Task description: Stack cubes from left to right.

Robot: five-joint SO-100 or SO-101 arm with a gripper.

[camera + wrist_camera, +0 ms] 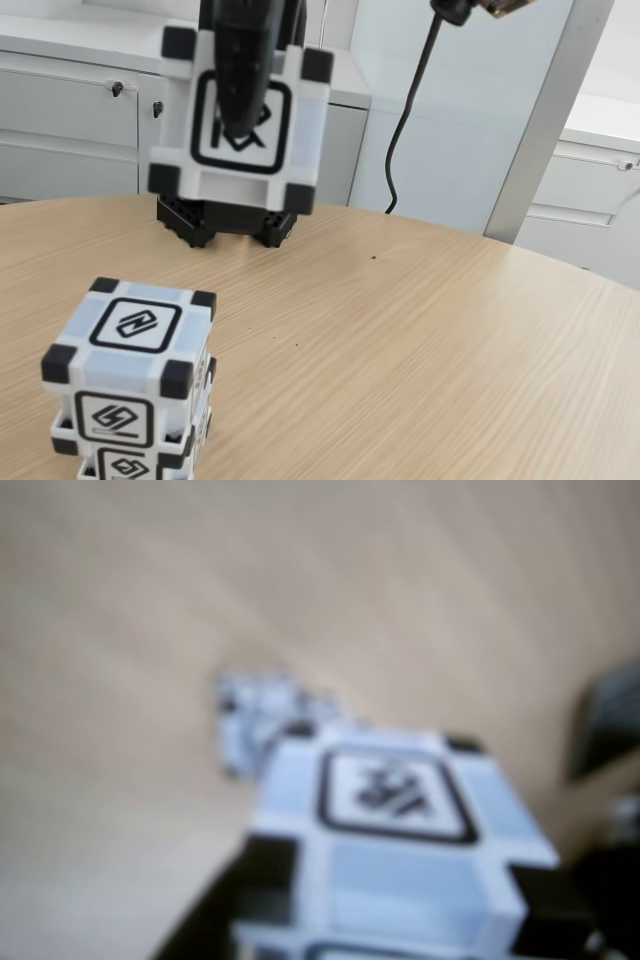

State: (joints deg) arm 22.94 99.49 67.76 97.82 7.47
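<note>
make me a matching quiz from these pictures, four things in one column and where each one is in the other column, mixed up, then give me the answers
Things:
1. lifted cube
2. top cube of the stack
3. black robot base
4. black cable

Places in the fixed view:
A. on the table behind the lifted cube
B. hanging in front of the cabinets at upper right
C. in the air, held by the gripper
D. resting on another cube at lower left

Pairs: 1-C, 2-D, 3-A, 4-B
</note>
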